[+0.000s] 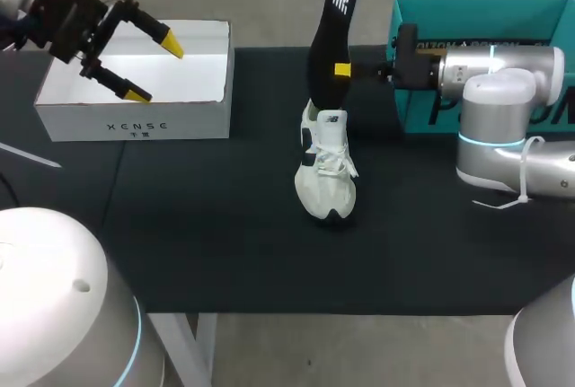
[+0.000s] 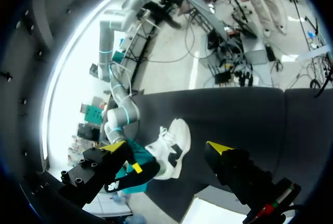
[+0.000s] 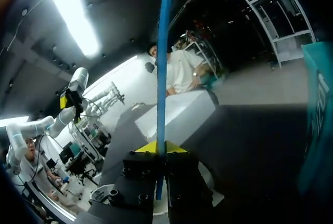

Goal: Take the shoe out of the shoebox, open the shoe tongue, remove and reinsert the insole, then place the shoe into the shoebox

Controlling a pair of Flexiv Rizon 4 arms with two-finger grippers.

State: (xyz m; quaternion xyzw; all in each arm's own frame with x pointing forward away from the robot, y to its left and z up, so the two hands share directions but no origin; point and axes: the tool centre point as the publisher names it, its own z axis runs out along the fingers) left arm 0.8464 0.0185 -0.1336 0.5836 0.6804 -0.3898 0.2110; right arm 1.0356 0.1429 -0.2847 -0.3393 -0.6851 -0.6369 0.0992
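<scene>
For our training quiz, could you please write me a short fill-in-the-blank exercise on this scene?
1. The right gripper is shut on the ___.
2. The shoe stands on the ___, outside the shoebox.
3. The left gripper, above the shoebox, is ___.
Missing words: insole; table; open.

There is one shoe (image 1: 326, 171), one insole (image 1: 332, 37) and two boxes: a white shoebox (image 1: 81, 122) and a teal box (image 1: 467, 14), perhaps only a lid. Two grippers show, the left gripper (image 1: 154, 69) and the right gripper (image 1: 341, 70).
</scene>
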